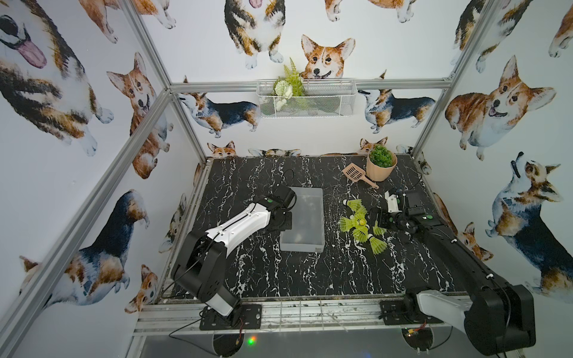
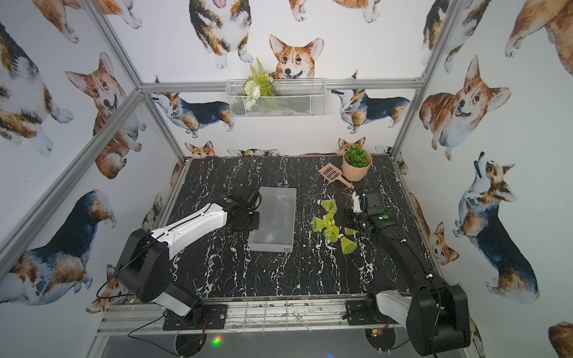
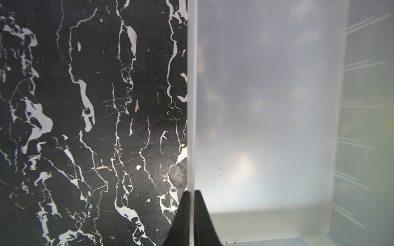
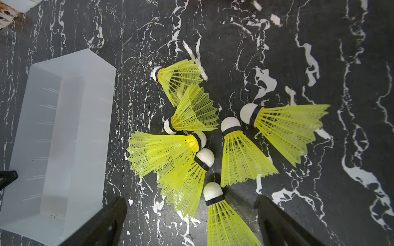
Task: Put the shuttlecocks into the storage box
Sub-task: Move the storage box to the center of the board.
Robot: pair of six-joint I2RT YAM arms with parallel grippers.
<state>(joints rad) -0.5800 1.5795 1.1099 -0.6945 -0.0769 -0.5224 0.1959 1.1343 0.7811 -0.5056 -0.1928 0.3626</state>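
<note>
Neon-yellow, white-tipped shuttlecocks [image 1: 360,232] lie on their sides in a loose cluster on the table [image 1: 310,279], near the empty frosted box [image 1: 302,246].

Both top views give me a steep look down from high over the near edge, sharing the whole black white-veined marble tabletop [image 1: 310,272]. My wrist cameras sit close, both catching the frosted translucent plastic box [image 3: 266,106].

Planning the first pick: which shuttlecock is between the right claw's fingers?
The shuttlecock whose skirt lies between the fingers of the right claw, its white tip toward the others, which lie farther out.
</note>
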